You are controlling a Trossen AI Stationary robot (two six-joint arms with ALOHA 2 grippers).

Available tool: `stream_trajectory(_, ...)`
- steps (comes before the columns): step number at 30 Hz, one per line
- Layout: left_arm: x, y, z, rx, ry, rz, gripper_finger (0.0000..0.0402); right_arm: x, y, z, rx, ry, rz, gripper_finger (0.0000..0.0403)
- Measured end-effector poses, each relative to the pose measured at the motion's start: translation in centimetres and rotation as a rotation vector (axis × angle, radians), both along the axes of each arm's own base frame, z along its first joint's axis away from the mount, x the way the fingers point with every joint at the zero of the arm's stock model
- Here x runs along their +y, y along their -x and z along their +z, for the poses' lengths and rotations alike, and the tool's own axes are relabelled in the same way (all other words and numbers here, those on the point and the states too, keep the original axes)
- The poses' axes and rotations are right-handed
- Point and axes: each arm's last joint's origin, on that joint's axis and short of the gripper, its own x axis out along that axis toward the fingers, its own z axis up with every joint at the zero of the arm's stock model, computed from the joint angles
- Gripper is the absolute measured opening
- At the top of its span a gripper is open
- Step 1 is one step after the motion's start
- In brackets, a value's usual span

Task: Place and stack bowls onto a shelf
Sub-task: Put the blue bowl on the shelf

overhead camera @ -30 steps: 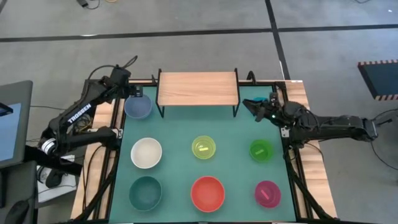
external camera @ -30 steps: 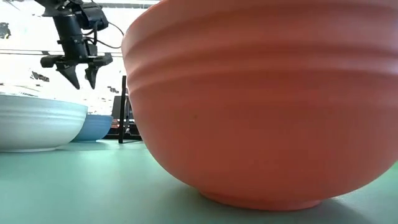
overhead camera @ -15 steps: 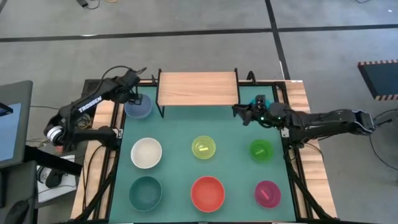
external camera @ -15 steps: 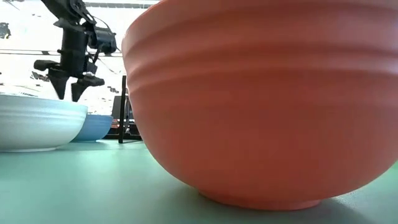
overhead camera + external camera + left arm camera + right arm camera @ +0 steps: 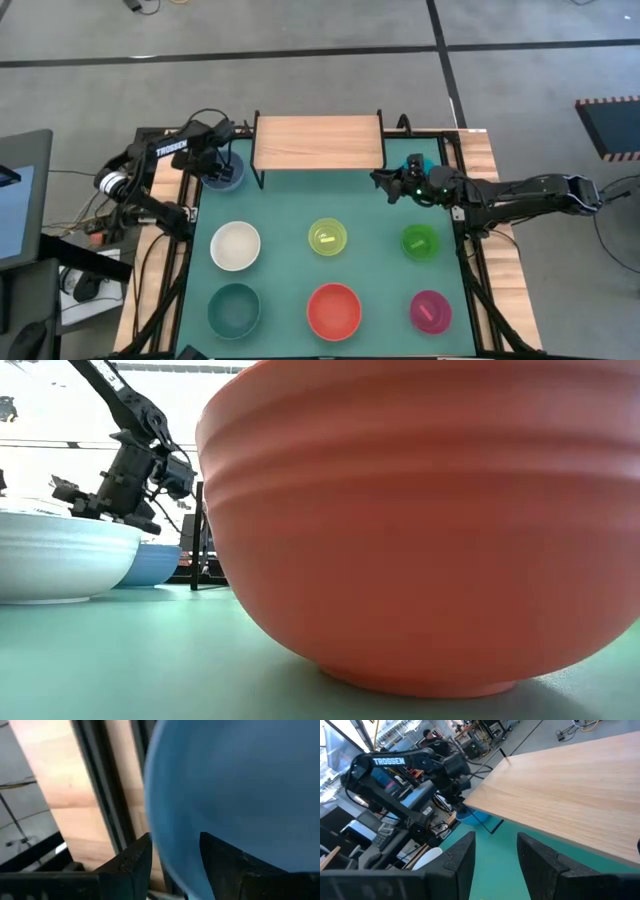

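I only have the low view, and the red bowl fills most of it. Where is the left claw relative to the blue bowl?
Observer: The left claw is at the blue bowl. The left wrist view shows its fingers open, one on each side of the rim.
Operator: And the right claw?
Observer: The right claw hovers open over the green mat, in front of the right end of the shelf, holding nothing.
Operator: Anything on the shelf yet?
Observer: No, the high view shows no bowl on its plank top.
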Motion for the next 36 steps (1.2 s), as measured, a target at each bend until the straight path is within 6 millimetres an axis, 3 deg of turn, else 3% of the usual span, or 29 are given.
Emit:
stream_trajectory(4,0.1,0.1,-0.4,0.046,0.016,-0.001,0.0118,0.3,0.0,0.0,0.001,0.000,0.013,0.0171)
stream_trajectory(10,-0.1,0.1,0.2,0.027,0.003,-0.012,0.0022,0.6,-0.1,0.0,0.002,0.000,0.032,0.0171)
stream_trajectory(17,-1.3,1.0,2.3,0.050,-0.059,-0.035,0.0015,0.6,-0.1,0.0,0.002,0.000,0.032,0.0171)
stream_trajectory(24,-4.0,1.6,8.6,0.014,-0.274,-0.053,0.0001,0.4,-0.1,0.0,0.002,0.000,0.021,0.0171)
stream_trajectory(31,-6.3,2.1,16.1,-0.284,-0.622,-0.056,0.0000,0.1,-0.1,0.2,-0.026,0.002,0.007,0.0171)
stream_trajectory(36,-6.8,1.4,19.8,-0.559,-0.821,-0.100,0.0000,0.1,-0.1,0.6,-0.066,0.006,0.008,0.0171)
